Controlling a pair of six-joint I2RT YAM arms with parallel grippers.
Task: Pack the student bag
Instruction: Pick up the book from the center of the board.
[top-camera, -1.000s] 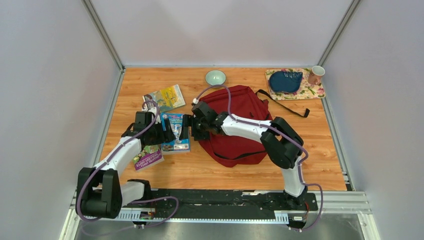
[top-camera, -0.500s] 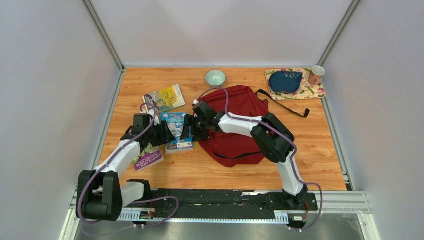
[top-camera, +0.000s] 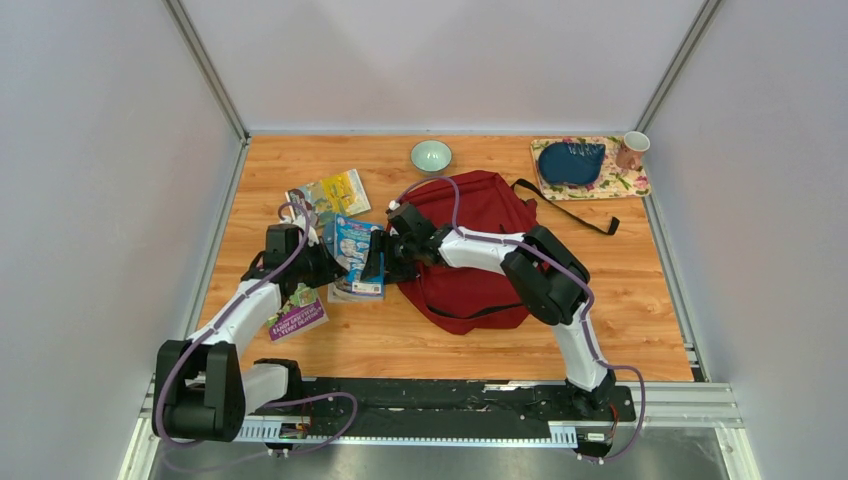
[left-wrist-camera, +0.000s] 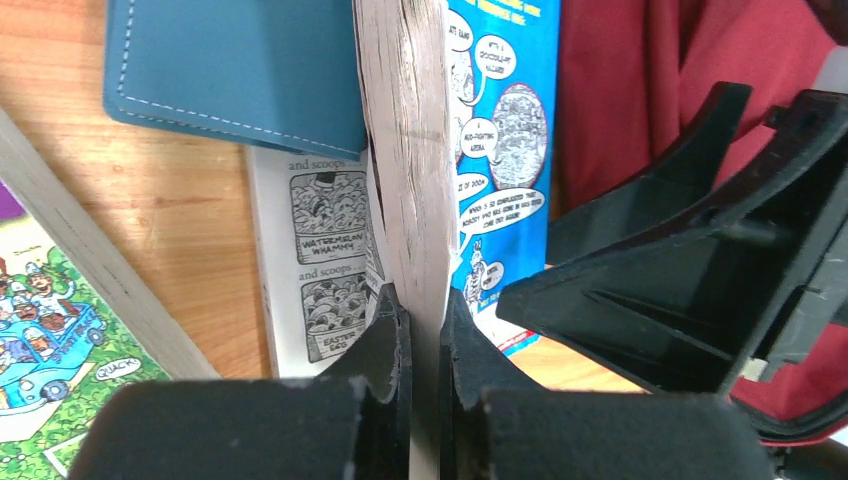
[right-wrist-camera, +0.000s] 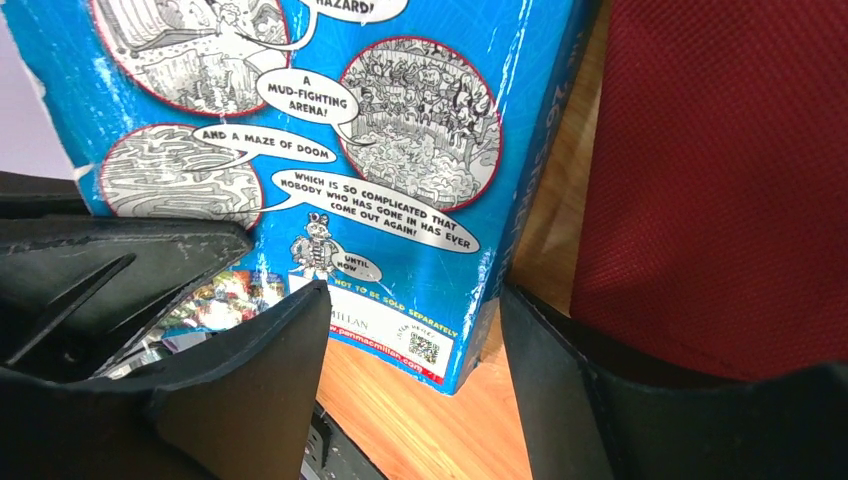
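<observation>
looking down from above, you had the student bag (top-camera: 480, 215) lying flat near the middle of the wooden table (top-camera: 640, 300), its dark red fabric spread out and a black strap trailing toward the far right. your left gripper (left-wrist-camera: 425, 320) was pinched tight on the page edge of a blue comic-style paperback (left-wrist-camera: 500, 120), the two black pads pressed against either side of the paper block. the paperback stood tilted up on its edge just left of the bag, between both arms. in the left wrist view a leaf with black-and-white cartoon panels hung to the left of the gripped pages, and a blue stitched cover (left-wrist-camera: 240, 70) lay on the wood beyond it. your right gripper (right-wrist-camera: 412, 300) was spread wide, its fingers on either side of the paperback's lower corner; you could not tell from the pictures whether either finger touched it. the bag's red weave filled the right side of that wrist view, close beside the paperback. a purple book (top-camera: 297, 318) lay by your left forearm, and a yellow-green book (top-camera: 330, 195) lay farther back. a pale green bowl (top-camera: 431, 155) sat just behind the bag. at the far right corner a floral mat (top-camera: 620, 185) carried a dark blue pouch (top-camera: 571, 162), with a cup (top-camera: 632, 148) at its far end.
</observation>
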